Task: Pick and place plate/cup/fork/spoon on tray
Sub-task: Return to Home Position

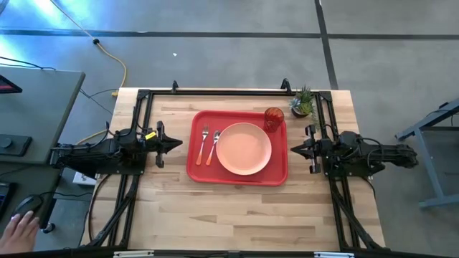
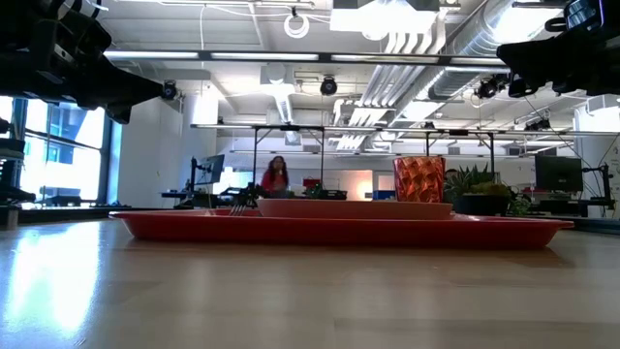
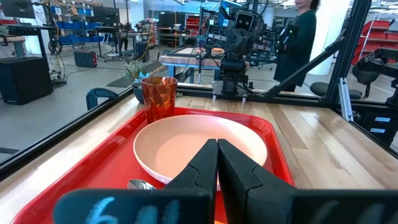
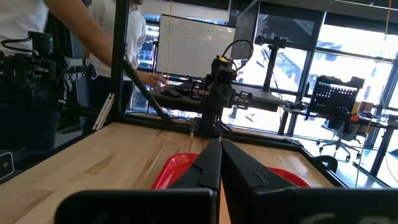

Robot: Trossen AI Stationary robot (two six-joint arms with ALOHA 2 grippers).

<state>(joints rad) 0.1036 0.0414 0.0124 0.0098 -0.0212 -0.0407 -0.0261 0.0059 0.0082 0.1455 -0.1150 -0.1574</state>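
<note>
The left gripper (image 1: 178, 143) sits just off the tray's left edge, above the table (image 1: 237, 215), level and pointing inward; its wrist view shows the fingers pressed together with nothing between them. On the tray (image 1: 237, 179) everything asked for appears to be in place: the fork (image 1: 204, 142) lies farthest left, the spoon (image 1: 214, 146) just beside it and parallel, both heads toward the far rim, then the plate (image 1: 244, 148) near the middle, and the cup (image 1: 273, 118) upright in the far right corner, close to the plate's rim. Beyond the tray's right edge the right gripper (image 1: 292, 149) mirrors the left one, likewise clenched on nothing and aimed back toward the tray. A plant (image 1: 303, 102) stands on the table behind it, near the far right corner and outside the tray. Judging from this layout, the placing is done and the step in hand is the return to rest. What remains seems to call only for each arm to settle into its parked pose on its own side, keeping clear of the tray rim, and on the near side of the plant, so nothing already set down gets nudged
</note>
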